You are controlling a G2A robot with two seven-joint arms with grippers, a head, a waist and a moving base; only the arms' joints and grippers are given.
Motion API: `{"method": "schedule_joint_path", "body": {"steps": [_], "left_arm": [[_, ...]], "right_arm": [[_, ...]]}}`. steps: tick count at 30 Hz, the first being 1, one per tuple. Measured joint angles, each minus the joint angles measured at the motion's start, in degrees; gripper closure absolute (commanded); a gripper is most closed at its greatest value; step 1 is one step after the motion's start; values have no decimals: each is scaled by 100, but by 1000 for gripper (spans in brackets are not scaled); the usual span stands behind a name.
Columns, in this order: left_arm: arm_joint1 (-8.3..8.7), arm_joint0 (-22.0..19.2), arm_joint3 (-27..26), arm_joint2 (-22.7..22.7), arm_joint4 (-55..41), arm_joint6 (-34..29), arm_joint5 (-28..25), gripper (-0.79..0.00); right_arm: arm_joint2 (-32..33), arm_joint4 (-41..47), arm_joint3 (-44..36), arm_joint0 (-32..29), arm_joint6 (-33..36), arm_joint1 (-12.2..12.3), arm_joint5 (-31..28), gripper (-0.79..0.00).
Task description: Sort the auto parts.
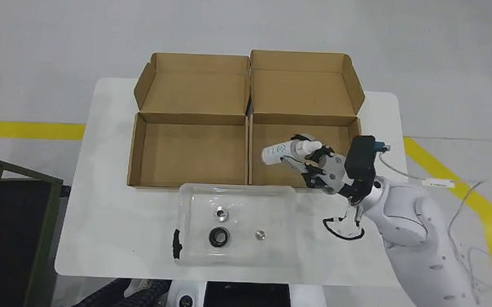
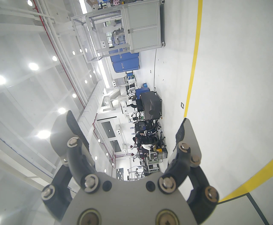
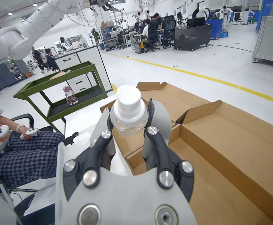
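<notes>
R jaws pinched a clear bottle (image 3: 129,113) above the right-hand box (image 1: 344,141). L jaws were spread, well apart from it.

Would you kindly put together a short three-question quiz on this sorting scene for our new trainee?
1. True or false: the left gripper is shut on a part.
2. What does the right gripper hold? A) a metal washer B) a white-capped bottle C) a cardboard flap
3. Fill in: the ring lying in the clear tray is ____ in colour.

Key: 1 false, its fingers are apart and hold nothing; 2 B; 3 black.
</notes>
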Motion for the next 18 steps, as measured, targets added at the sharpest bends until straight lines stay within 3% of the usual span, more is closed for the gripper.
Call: {"method": "schedule_joint_path", "body": {"steps": [13, 18], "left_arm": [[0, 0, 0, 0, 0, 0, 0, -785], [0, 0, 0, 0, 0, 0, 0, -785]], "right_arm": [[-683, -1911, 527, 677, 97, -107, 779, 0], [-968, -2155, 976, 980, 125, -171, 930, 0]]}}
